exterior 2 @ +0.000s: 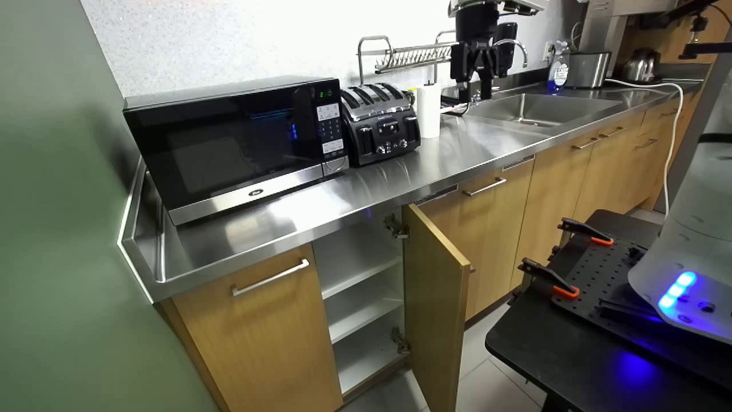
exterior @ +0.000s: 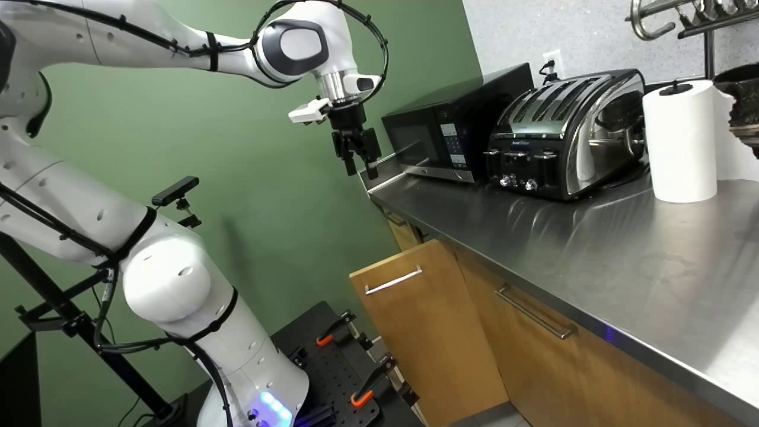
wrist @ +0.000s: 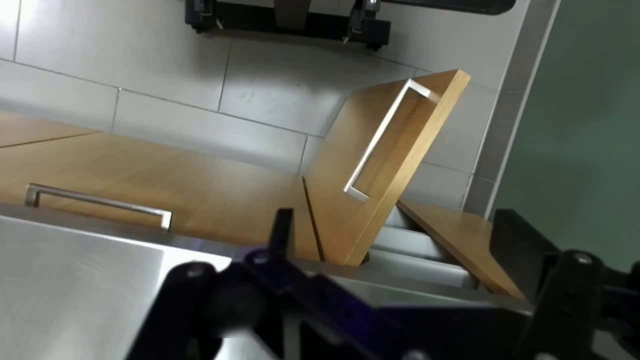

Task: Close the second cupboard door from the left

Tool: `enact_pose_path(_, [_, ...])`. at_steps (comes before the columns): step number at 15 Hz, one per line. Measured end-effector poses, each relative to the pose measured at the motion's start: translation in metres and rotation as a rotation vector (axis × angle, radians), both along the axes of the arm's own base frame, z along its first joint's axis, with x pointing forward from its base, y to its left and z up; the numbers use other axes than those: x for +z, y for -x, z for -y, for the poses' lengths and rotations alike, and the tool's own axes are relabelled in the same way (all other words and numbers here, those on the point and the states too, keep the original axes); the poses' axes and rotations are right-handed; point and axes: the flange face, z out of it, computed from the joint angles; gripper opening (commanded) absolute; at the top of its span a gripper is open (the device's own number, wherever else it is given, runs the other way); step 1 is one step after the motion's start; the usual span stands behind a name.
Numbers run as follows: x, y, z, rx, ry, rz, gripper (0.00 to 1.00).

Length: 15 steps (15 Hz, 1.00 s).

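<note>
A green wall (exterior: 267, 184) closes off the left end of a long steel-topped table (exterior 2: 343, 197), with a pale speckled wall (exterior 2: 229, 46) behind. The second cupboard door from the left (exterior 2: 434, 303) hangs below the table's front edge, to the right of its front left corner, swung well out. Its hinges (exterior 2: 396, 227) are on its right side, so white shelves (exterior 2: 366, 276) show to the left of it; its pale handle (wrist: 378, 135) lies on the outer face, high up. The left cupboard door (exterior 2: 257, 337) next to it looks closed.

Above the front edge, well apart from the door, hang the fingers (wrist: 520, 257), spread wide with nothing between them. Nothing touches the door, so the step in hand is probably the approach. A good way to do it: bring the fingers together into one blunt pusher, carry them out past the front edge before lowering, and come in on the handle side. Push close to the free side, far from the hinges, where little force should be needed; sweep towards the front left corner, then in under the edge, following the arc and easing off as the door seats. Lowered too soon, the fingers could clip the edge or snag the handle.

Further out, the microwave (exterior 2: 234, 154) sits near the table's left edge, the toaster (exterior 2: 383, 129) just right of it, the paper roll (exterior: 681, 142) beyond.
</note>
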Motion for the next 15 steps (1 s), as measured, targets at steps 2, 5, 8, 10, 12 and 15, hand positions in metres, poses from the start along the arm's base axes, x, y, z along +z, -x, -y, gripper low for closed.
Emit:
enact_pose_path(2, [-0.02, 0.007, 0.008, -0.082, 0.006, 0.008, 1.0])
enact_pose_path(5, [-0.065, 0.023, 0.021, -0.229, -0.023, 0.007, 1.0])
enact_pose_path(8, [-0.114, 0.04, 0.024, -0.369, -0.068, 0.001, 1.0])
enact_pose_path(10, [-0.123, 0.043, 0.024, -0.371, -0.065, -0.013, 1.0])
enact_pose_path(12, [-0.119, 0.041, 0.024, -0.37, -0.067, -0.005, 1.0])
enact_pose_path(15, [-0.118, 0.04, 0.024, -0.379, -0.068, -0.003, 1.0])
